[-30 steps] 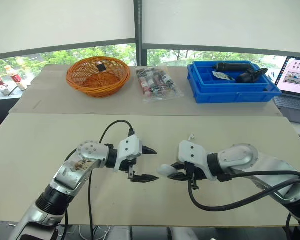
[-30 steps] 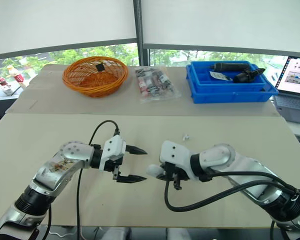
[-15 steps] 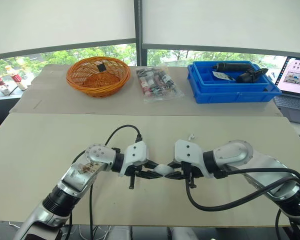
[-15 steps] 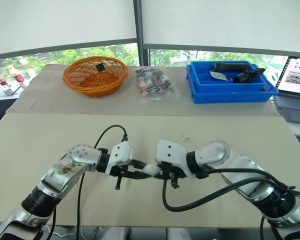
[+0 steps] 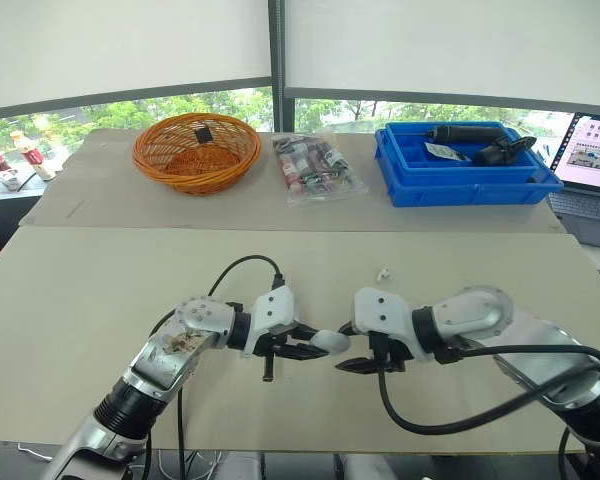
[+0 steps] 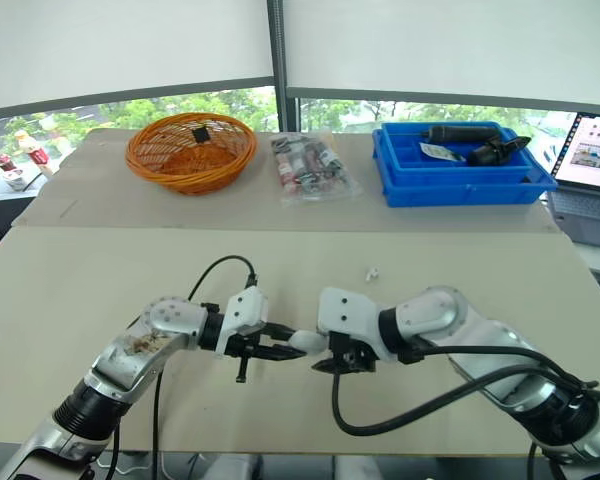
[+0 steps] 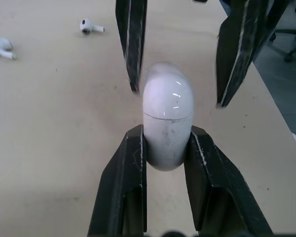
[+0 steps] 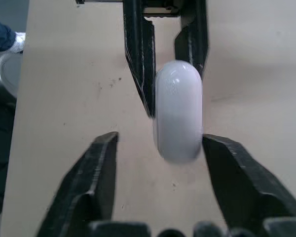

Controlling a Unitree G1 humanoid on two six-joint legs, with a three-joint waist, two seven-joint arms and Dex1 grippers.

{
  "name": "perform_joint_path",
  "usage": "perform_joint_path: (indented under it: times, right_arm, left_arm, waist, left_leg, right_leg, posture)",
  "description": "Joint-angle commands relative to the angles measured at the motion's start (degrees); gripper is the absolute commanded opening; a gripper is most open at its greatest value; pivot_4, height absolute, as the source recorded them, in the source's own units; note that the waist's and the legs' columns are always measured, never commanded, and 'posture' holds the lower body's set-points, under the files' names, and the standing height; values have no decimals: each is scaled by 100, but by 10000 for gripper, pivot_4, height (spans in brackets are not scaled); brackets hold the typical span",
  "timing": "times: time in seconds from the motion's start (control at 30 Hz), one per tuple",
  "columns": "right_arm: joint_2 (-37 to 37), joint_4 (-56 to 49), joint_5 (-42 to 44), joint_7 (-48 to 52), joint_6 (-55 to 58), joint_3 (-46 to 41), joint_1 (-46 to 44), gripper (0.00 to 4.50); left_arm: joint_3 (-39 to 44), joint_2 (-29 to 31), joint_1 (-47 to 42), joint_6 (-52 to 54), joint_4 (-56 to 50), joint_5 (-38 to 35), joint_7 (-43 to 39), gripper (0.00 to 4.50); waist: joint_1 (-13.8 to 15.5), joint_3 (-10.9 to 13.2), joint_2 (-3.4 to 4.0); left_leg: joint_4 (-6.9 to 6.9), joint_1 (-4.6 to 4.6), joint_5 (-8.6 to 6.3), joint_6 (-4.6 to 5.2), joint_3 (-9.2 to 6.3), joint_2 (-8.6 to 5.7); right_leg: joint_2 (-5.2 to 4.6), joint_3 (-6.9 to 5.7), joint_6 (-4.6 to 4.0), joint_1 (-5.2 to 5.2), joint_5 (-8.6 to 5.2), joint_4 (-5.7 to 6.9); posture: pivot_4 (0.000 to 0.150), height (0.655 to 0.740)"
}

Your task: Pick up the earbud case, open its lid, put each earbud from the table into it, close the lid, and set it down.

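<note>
Left end effector [image 5: 308, 345] is clamped tight on the case [image 7: 167, 118], holding it just above the near middle of the surface [image 5: 100, 300], lid shut. Right end effector [image 5: 348, 348] faces it, fingers spread apart on either side of the case's free end. Two earbuds [image 7: 91, 27] [image 7: 1, 47] lie loose on the surface beyond. Far left, the orange basket [image 5: 150, 160] holds one small black item [image 5: 202, 132]. Far right, the blue bin [image 5: 460, 188] carries dark tools [image 5: 470, 135].
</note>
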Motion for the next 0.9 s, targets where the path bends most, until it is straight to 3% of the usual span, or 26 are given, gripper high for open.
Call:
perform_joint_path:
  times: [0.03, 0.3, 0.9]
  right_arm:
    - [39, -327, -11, -63, -383, -521, 149, 38394]
    - [675, -332, -95, -592, -355, -690, 245, 38394]
    - [479, 85, 300, -133, -285, -1254, -112, 38394]
  left_arm:
    - [514, -280, 196, -165, 28, -682, -94, 5420]
    - [469, -405, 271, -675, 45, -529, -227, 5420]
    - [302, -328, 343, -1334, 231, -162, -339, 5420]
  waist:
    - [4, 0, 0]
    - [4, 0, 0]
    - [7, 0, 1]
  left_leg:
    - [0, 1, 0, 0, 0, 0]
    - [6, 1, 1, -1, -2, -2]
    - [6, 1, 1, -1, -2, -2]
  right_leg:
    - [0, 0, 0, 0, 0, 1]
    - [-1, -2, -1, 2, 0, 7]
    - [-1, -2, -1, 2, 0, 6]
  posture:
    - [1500, 6940]
    - [1500, 6940]
    - [1500, 6940]
